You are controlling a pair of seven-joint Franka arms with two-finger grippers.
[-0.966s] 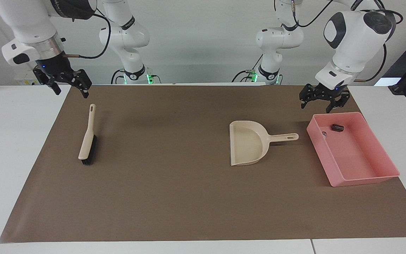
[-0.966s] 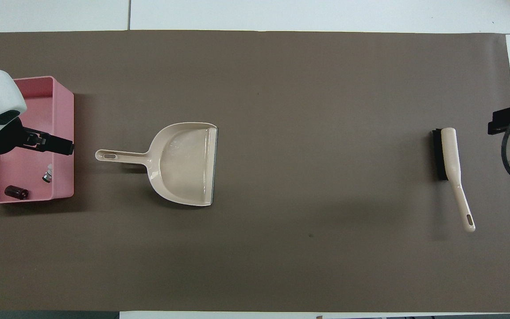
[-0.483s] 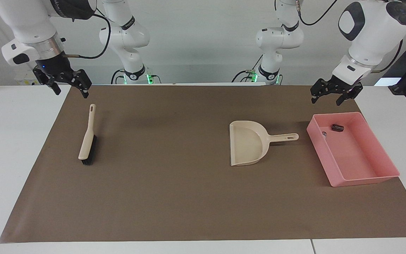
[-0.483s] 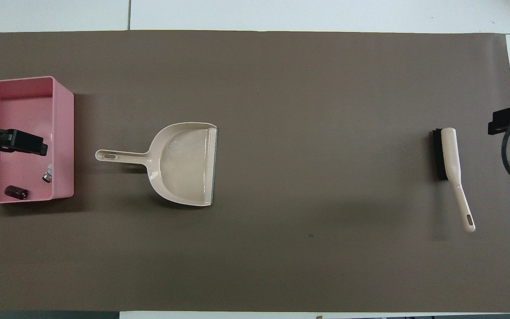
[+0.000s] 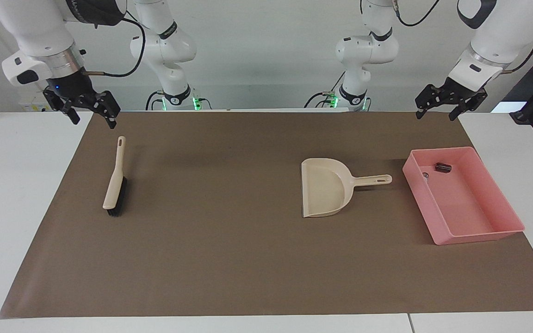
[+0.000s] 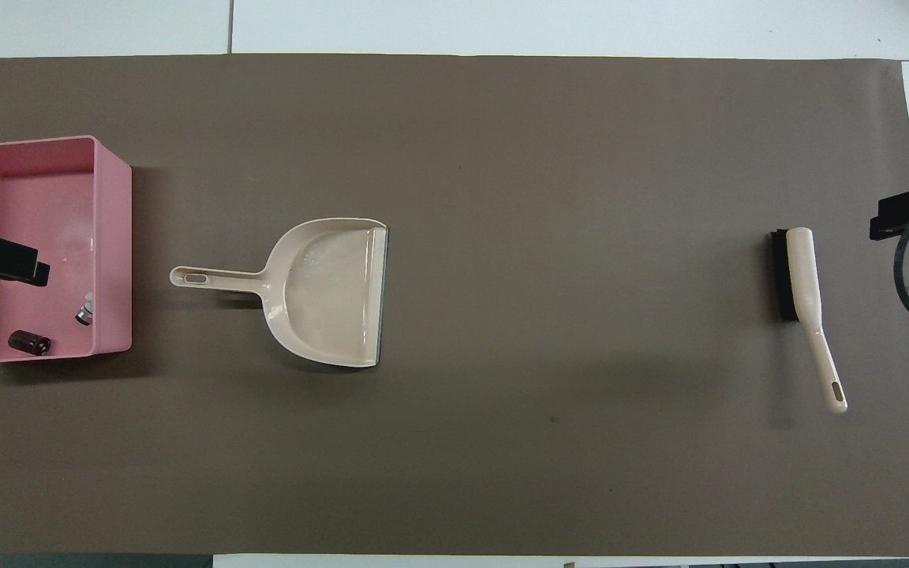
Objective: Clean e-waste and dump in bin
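The pink bin (image 5: 480, 235) (image 6: 111, 237) sits at the left arm's end of the brown mat. The e-waste lies inside it, at the end nearer the robots: a dark cylinder (image 5: 443, 167) (image 6: 29, 342) and a small white piece (image 5: 425, 175) (image 6: 85, 313) against the wall. My left gripper (image 5: 436, 114) hangs open and empty, high up near the bin. In the overhead view only one of its fingers (image 6: 5, 262) shows. My right gripper (image 5: 94, 121) waits open and empty high up near the brush's bristles.
A beige dustpan (image 5: 324, 187) (image 6: 328, 292) lies empty beside the bin, with its handle pointing toward it. A beige brush with black bristles (image 5: 114, 185) (image 6: 798, 276) lies at the right arm's end of the mat (image 5: 220, 259).
My left gripper has risen and shifted a little to the side. The right gripper, dustpan, brush and bin have not moved.
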